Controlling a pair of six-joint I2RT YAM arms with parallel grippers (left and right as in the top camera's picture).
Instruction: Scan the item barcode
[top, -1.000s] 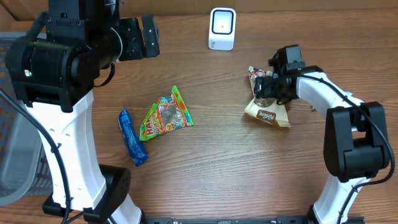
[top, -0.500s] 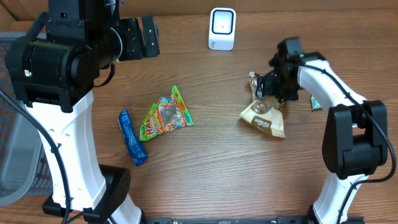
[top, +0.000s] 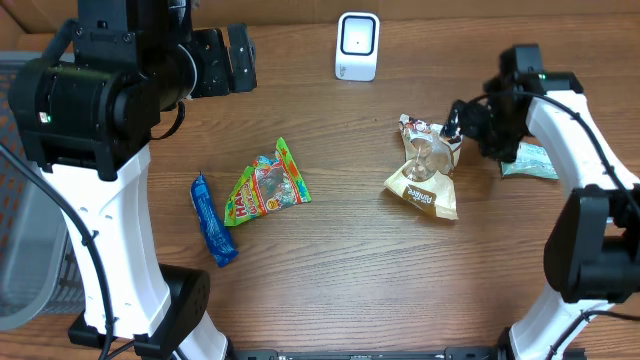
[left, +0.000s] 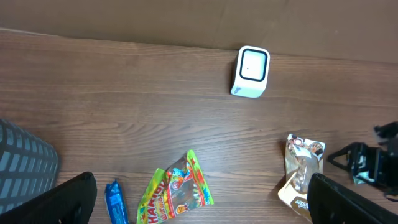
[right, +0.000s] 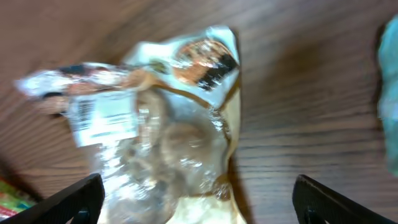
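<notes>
Over the left side of the worktop (top: 350, 260) we see the left hand (top: 232, 58) with its fingers spread wide, holding nothing. Next lie a blue packet (top: 213, 222) and a gummy bag (top: 265, 188), then the scanner (top: 357, 46) at the back. The clear snack pouch (top: 425, 170) lies right of centre. The right hand (top: 462, 125) is just beside it, fingers apart and empty, near a teal packet (top: 530, 160).
</notes>
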